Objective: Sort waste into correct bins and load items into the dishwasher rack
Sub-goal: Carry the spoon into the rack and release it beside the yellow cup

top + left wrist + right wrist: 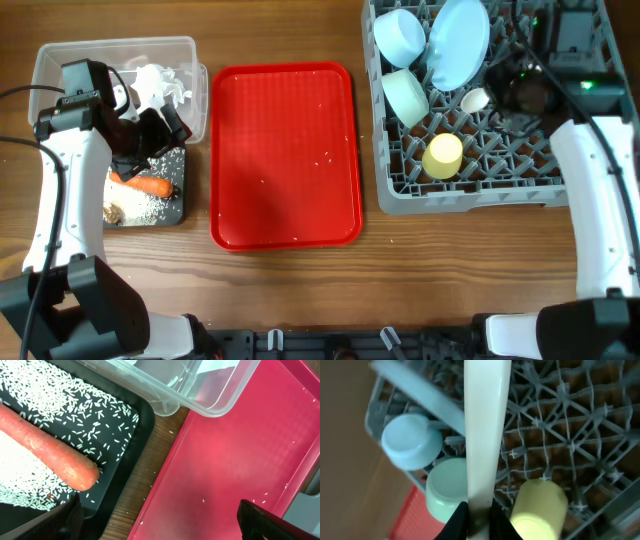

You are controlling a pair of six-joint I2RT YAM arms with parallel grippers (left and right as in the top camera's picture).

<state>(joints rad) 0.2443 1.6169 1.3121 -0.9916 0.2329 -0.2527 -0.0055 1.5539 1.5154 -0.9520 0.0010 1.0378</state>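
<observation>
the right pincer (479,512) was clamped on the handle end of the white plastic spoon (487,420), holding it over the dishwasher rack (470,195), with the spoon's bowl beside the pale blue plate (459,42) and not far from the yellow cup (443,156). the likely trouble was a careless release: the slim spoon could slide through the rack's open grid or glance off a peg, and a swing of its long handle might knock the cup or the nearer bowl (407,95). the front right part of the rack looked free of items, so there seemed room to lay it there. the left pincer (160,525) hung with fingers spread wide and nothing between them, at the edge of the black bin (135,460), where the carrot (45,450) lay among rice grains (95,425). the clear bin (210,390) and the red tray (240,460) crowded close, leaving only a narrow strip of desk (145,485) between.
</observation>
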